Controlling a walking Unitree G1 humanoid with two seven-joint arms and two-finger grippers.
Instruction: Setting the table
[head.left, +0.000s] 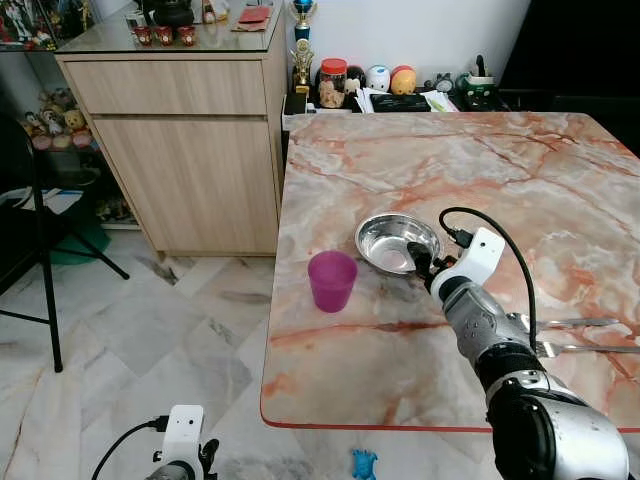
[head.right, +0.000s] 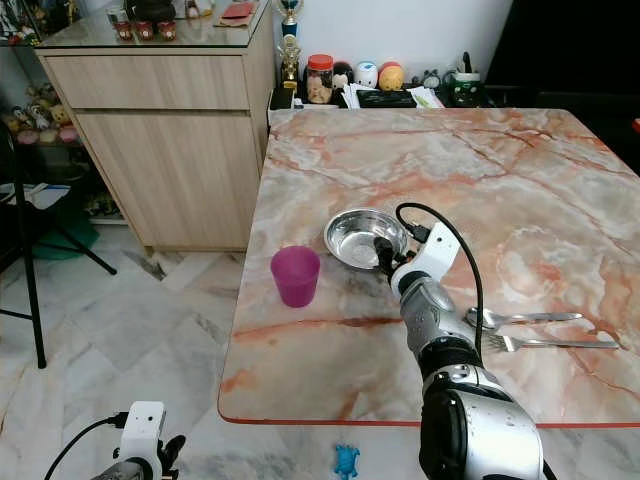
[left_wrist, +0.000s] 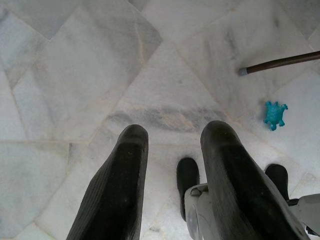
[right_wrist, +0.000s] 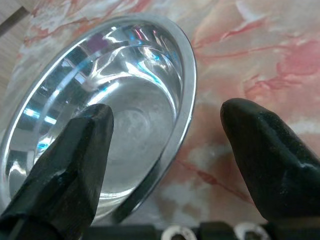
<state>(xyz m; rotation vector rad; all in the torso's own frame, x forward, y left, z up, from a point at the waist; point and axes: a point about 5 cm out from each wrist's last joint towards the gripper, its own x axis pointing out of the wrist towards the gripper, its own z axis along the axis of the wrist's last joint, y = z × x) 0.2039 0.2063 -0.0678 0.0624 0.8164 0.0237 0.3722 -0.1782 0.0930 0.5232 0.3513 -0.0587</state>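
Right hand (right_wrist: 165, 150) released, fingers straddling the near rim of the bowl (head.left: 397, 241); left hand (left_wrist: 172, 170) idle, released.

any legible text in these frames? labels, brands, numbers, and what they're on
None legible.
Jar with red lid, on the shelf behind the table: label too small to read.
Red cups on the cabinet: markings blurred.
Trophy: no readable plate.
Bowl, purple cup, fork and spoon: no print seen.
Right claw open astride the bowl rim: no marking.
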